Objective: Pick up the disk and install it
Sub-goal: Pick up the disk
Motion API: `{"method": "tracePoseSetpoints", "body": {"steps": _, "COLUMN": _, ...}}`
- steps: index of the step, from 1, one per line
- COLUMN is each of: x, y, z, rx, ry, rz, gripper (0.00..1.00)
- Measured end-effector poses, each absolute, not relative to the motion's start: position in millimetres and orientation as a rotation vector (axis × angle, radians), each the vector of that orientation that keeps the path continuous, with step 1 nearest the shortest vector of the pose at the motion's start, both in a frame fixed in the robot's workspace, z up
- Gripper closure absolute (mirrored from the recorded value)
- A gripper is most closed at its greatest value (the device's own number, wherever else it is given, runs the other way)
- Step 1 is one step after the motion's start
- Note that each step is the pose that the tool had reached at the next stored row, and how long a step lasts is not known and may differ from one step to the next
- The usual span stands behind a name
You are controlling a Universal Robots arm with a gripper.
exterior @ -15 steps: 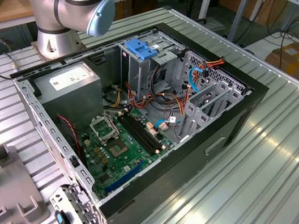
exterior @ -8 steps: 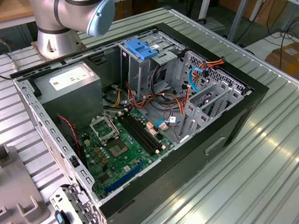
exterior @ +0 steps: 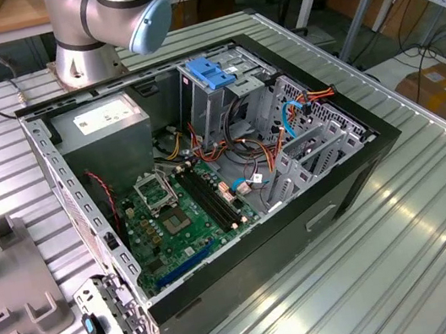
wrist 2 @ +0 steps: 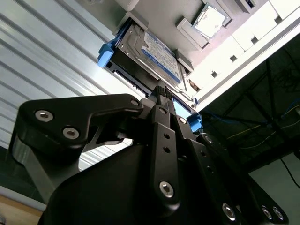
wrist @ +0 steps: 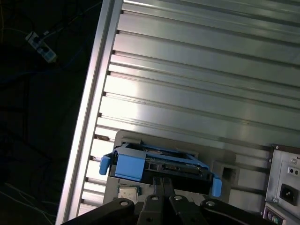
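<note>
The disk (wrist 2: 157,49) is a silver-grey drive with a white-blue label and a bright blue carrier frame (wrist: 127,164). It lies in a pale grey holder (wrist 2: 192,28) on the ribbed metal table. In both wrist views my gripper (wrist 2: 161,90) hovers at the disk's near edge, its black fingers pressed together with nothing between them. In the first wrist view the gripper (wrist: 164,180) lines up with the middle of the disk (wrist: 176,165), between the two blue end tabs. Whether the tips touch the disk I cannot tell.
In the exterior view an open computer case (exterior: 354,179) lies on the table, with a grey drive cage topped by a blue latch (exterior: 211,72). The arm's base (exterior: 88,52) stands behind it. The table edge (wrist: 89,117) runs close to the holder, dark floor and cables beyond.
</note>
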State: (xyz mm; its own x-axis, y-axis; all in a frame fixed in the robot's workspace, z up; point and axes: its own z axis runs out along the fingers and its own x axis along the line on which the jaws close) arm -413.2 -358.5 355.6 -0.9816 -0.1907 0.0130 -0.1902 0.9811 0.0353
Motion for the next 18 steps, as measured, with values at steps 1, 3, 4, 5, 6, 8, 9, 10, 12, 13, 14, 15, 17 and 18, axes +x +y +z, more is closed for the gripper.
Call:
{"method": "tracePoseSetpoints", "body": {"steps": 1, "x": -413.2, "y": -358.4, "z": 355.6, "rx": 0.299, "ry": -3.110, "rz": -0.053, "gripper": 0.89}}
{"method": "tracePoseSetpoints", "body": {"steps": 3, "x": -413.2, "y": -358.4, "z": 355.6, "rx": 0.299, "ry": -3.110, "rz": -0.053, "gripper": 0.89}}
{"method": "tracePoseSetpoints", "body": {"steps": 4, "x": -413.2, "y": -358.5, "z": 355.6, "rx": 0.300, "ry": -3.110, "rz": -0.053, "gripper": 0.89}}
{"method": "tracePoseSetpoints", "body": {"steps": 5, "x": -413.2, "y": -358.4, "z": 355.6, "rx": 0.305, "ry": -3.110, "rz": -0.053, "gripper": 0.89}}
{"method": "tracePoseSetpoints", "body": {"steps": 6, "x": -413.2, "y": -358.4, "z": 355.5, "rx": 0.316, "ry": -3.109, "rz": -0.053, "gripper": 0.89}}
{"method": "tracePoseSetpoints", "body": {"steps": 8, "x": -413.2, "y": -358.4, "z": 355.6, "rx": 0.353, "ry": -3.104, "rz": -0.053, "gripper": 0.89}}
{"method": "tracePoseSetpoints", "body": {"steps": 9, "x": -413.2, "y": -358.5, "z": 355.6, "rx": 0.395, "ry": -3.099, "rz": -0.052, "gripper": 0.89}}
{"method": "tracePoseSetpoints", "body": {"steps": 10, "x": -413.2, "y": -358.5, "z": 355.6, "rx": 0.442, "ry": -3.092, "rz": -0.052, "gripper": 0.89}}
{"method": "tracePoseSetpoints", "body": {"steps": 12, "x": -413.2, "y": -358.5, "z": 355.6, "rx": 0.551, "ry": -3.073, "rz": -0.051, "gripper": 0.89}}
{"method": "tracePoseSetpoints", "body": {"steps": 13, "x": -413.2, "y": -358.5, "z": 355.5, "rx": 0.595, "ry": -3.064, "rz": -0.050, "gripper": 0.89}}
{"method": "tracePoseSetpoints", "body": {"steps": 14, "x": -413.2, "y": -358.5, "z": 355.5, "rx": 0.620, "ry": -3.059, "rz": -0.050, "gripper": 0.89}}
{"method": "tracePoseSetpoints", "body": {"steps": 15, "x": -413.2, "y": -358.5, "z": 355.5, "rx": 0.659, "ry": -3.051, "rz": -0.050, "gripper": 0.89}}
{"method": "tracePoseSetpoints", "body": {"steps": 17, "x": -413.2, "y": -358.5, "z": 355.4, "rx": 0.761, "ry": -3.026, "rz": -0.049, "gripper": 0.89}}
{"method": "tracePoseSetpoints", "body": {"steps": 18, "x": -413.2, "y": -358.5, "z": 355.3, "rx": 0.815, "ry": -3.011, "rz": -0.048, "gripper": 0.89}}
